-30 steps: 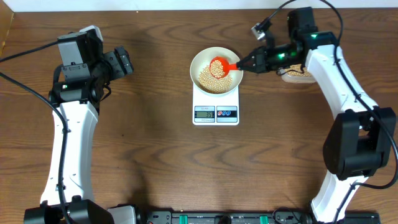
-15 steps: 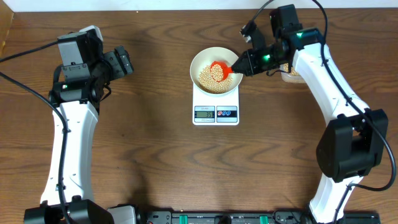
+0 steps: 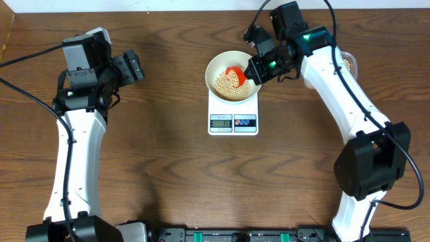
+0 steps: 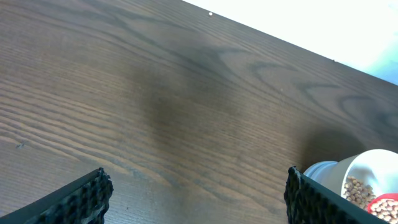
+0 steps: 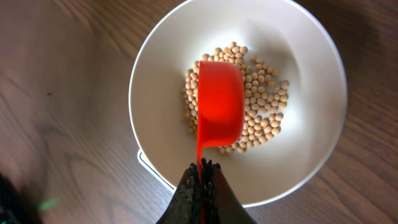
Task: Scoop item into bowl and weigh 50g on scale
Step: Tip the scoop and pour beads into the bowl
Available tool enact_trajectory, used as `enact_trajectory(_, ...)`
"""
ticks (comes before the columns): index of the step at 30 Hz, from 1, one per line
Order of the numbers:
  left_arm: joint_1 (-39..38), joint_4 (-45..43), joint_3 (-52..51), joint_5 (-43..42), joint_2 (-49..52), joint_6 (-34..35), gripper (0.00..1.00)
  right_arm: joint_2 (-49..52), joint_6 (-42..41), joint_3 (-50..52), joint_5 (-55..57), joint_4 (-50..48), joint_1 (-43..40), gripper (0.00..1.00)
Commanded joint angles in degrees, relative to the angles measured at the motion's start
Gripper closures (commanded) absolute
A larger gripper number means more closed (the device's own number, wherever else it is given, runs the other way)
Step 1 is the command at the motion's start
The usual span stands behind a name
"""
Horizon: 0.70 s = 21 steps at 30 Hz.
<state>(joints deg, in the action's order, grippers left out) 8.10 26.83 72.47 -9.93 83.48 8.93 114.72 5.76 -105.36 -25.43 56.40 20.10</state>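
our right gripper (image 5: pixel 201 171) pinches the red scoop (image 5: pixel 219 102), tipped over the beans (image 5: pixel 264 102) in the bowl (image 5: pixel 311 143) on the scale (image 3: pixel 233 122), upper centre; our left gripper (image 3: pixel 136 66), upper left, holds its fingers apart.

My left arm (image 3: pixel 75 144) and right arm (image 3: pixel 339 84) are white with black joints. Black cables (image 3: pixel 27 56) loop off them. A green light (image 3: pixel 304 37) glows on my right arm. My left fingers (image 4: pixel 74 199) are black and bumpy.
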Motion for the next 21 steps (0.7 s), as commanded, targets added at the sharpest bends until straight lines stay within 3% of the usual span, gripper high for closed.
enact_trajectory(1,0.1,0.2,0.5,0.6,-0.1,-0.8,0.09,0.6,1.6,-1.6,1.6,0.2,0.7,0.99)
enact_trajectory(21,0.1,0.2,0.5,0.6,-0.1,-0.8,0.09,0.6,2.6,-1.6,3.0,0.2,0.7,0.99)
